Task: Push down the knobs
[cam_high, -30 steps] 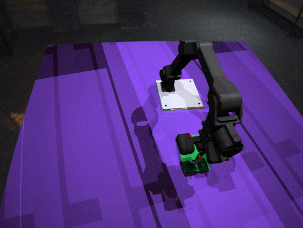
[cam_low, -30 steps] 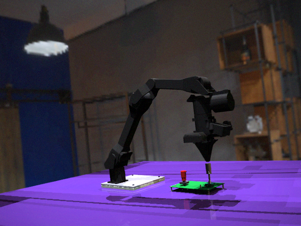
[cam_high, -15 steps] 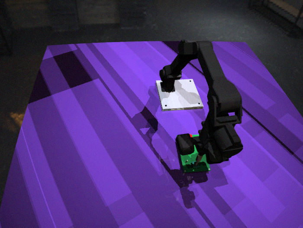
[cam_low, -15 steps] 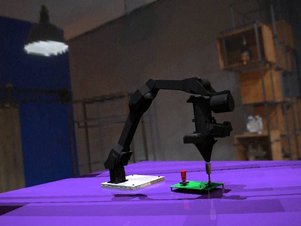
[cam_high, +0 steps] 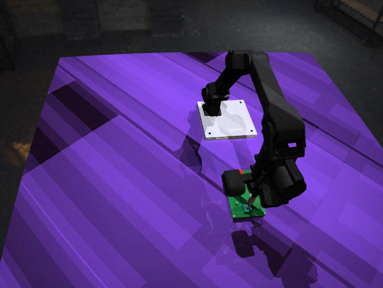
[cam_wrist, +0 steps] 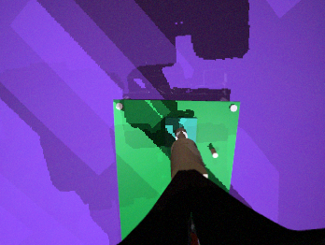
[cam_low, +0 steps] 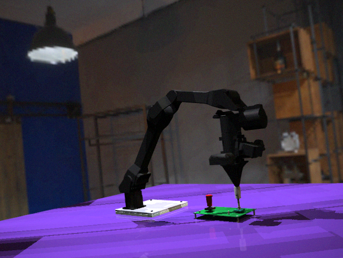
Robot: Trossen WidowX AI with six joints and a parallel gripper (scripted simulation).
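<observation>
The green circuit board (cam_high: 239, 213) (cam_low: 221, 211) (cam_wrist: 133, 182) stands on short legs. A grey-brown knob (cam_high: 251, 200) (cam_low: 237, 192) (cam_wrist: 186, 158) stands upright on a shaft above the teal potentiometer (cam_high: 245, 210) (cam_wrist: 190, 123), with a length of bare shaft between them. My gripper (cam_low: 236, 185) (cam_wrist: 187, 178) is shut and empty. Its closed tips are right at the top of this knob, seemingly touching it. The red knob (cam_high: 241, 171) (cam_low: 208, 200) stands at the board's other end, low over its dark potentiometer (cam_low: 209, 208); I cannot tell whether they touch. The arm mostly covers it in the top view.
A small pin (cam_high: 236, 203) (cam_low: 228, 212) (cam_wrist: 214, 153) stands up from the board beside the teal potentiometer. The arm's white base plate (cam_high: 227, 134) (cam_low: 166, 205) lies behind the board in the top view. The purple table (cam_high: 123, 185) (cam_low: 110, 235) carries dark shadows.
</observation>
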